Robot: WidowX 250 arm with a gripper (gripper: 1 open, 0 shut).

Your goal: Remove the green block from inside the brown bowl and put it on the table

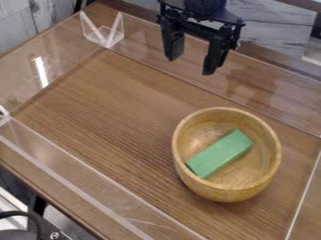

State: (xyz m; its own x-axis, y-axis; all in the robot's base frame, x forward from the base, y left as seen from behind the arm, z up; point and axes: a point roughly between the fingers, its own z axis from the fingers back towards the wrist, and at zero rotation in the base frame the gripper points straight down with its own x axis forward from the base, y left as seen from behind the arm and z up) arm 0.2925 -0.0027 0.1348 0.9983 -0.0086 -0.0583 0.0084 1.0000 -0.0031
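Note:
The green block (pixel 221 155) lies flat inside the brown bowl (pixel 227 187), slanted from lower left to upper right across the bowl's floor. The bowl rests on the table (pixel 107 112) toward the near right. My gripper (pixel 191 53) hangs above the far middle of the table, pointing down, well apart from the bowl and up-left of it. Its black fingers (pixel 213 58) stand apart, open, with nothing between them.
Low clear acrylic walls (pixel 51 66) edge the tabletop on the left, front and back. A clear folded acrylic piece (pixel 103 28) stands at the far left corner. The bowl sits close to the right edge.

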